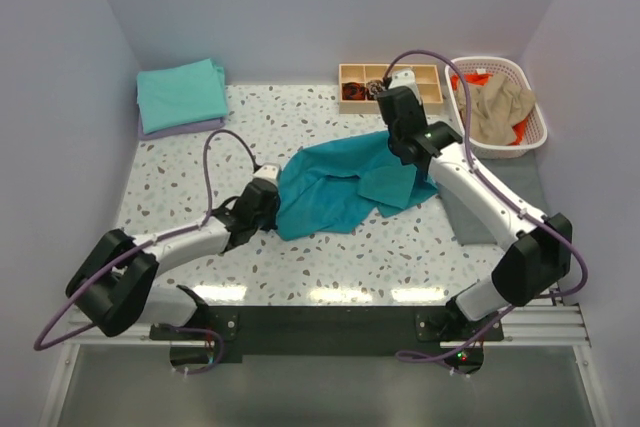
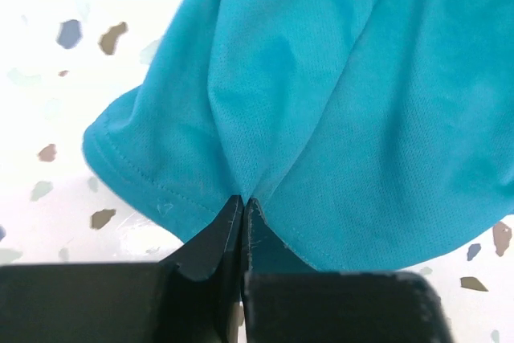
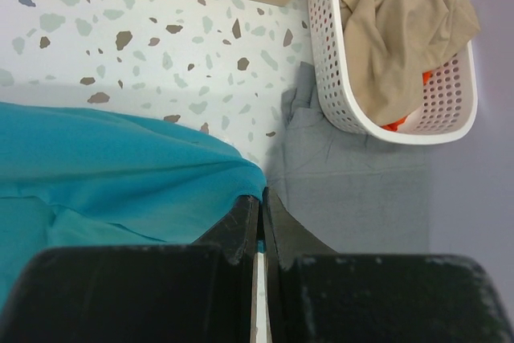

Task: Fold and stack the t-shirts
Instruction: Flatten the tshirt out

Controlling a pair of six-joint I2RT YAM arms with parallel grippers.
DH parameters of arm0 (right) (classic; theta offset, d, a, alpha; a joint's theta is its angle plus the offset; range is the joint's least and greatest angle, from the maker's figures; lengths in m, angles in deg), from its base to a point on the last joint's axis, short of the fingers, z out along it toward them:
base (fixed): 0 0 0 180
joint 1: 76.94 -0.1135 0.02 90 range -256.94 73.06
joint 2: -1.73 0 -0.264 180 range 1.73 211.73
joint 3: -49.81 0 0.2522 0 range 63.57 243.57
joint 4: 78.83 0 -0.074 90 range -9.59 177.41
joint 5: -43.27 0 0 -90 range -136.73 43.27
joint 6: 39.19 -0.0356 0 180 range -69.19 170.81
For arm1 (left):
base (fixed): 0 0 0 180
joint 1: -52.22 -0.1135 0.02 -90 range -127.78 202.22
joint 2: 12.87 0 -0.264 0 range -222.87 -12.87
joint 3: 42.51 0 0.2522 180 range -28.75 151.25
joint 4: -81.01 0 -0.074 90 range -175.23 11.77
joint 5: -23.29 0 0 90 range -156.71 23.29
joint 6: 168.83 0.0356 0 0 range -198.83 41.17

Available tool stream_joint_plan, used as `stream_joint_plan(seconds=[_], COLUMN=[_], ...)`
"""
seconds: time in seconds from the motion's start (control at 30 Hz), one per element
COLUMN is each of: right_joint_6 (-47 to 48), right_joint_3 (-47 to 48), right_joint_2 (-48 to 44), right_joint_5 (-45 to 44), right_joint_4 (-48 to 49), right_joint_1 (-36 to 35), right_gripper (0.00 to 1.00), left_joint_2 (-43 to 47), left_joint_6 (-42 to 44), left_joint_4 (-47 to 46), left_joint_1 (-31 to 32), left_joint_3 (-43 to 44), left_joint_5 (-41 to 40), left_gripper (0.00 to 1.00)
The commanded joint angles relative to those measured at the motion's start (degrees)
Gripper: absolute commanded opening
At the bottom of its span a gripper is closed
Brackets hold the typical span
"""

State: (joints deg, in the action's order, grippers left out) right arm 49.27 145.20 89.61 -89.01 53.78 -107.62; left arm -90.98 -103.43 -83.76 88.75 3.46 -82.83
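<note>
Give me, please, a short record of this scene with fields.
in work: teal t-shirt, rumpled, unfolded, at centre
left end effector: shut on its edge
right end effector: shut on its edge
stack, far left corner: aqua-green t-shirt folded on lavender t-shirt
waiting: tan t-shirt and orange t-shirt in white basket
other: wooden tray, left of the basket

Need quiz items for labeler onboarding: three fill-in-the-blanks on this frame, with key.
1. The left fingers and right fingers are both shut on the same shirt, coloured ___.
2. The white basket holds a tan shirt and an ___ one.
3. At the far left corner, the folded aqua shirt lies on a ___ one.
Missing words: teal; orange; lavender.
</note>
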Motion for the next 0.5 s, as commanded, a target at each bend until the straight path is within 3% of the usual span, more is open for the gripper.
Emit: stream_joint_plan(seconds=[0.0, 0.23, 0.33, 0.47], right_joint_6=[-2.1, -3.5, -3.7, -3.9], right_joint_3=[0.5, -1.5, -2.2, -1.6], right_joint_2=[-5.9, -15.9, -21.8, -30.3], right_joint_5=[0.2, 5.4, 11.5, 27.3], right_joint_4=[-2.3, -7.9, -11.5, -17.0], right_joint_1=[0.3, 0.3, 0.2, 0.0], right_gripper=[0.00, 0.00, 0.00, 0.00], left_joint_2=[6.6, 21.2, 26.7, 34.6], left_joint_6=[0.9, 1.0, 0.1, -1.7], left_joint_4=[5.4, 16.1, 21.4, 27.9], left_joint_1=[0.3, 0.3, 0.3, 0.3], left_joint_3=[4.8, 11.2, 15.4, 21.0], left_joint_5=[-4.5, -6.3, -5.2, -4.6], left_gripper=[0.00, 0.00, 0.00, 0.00])
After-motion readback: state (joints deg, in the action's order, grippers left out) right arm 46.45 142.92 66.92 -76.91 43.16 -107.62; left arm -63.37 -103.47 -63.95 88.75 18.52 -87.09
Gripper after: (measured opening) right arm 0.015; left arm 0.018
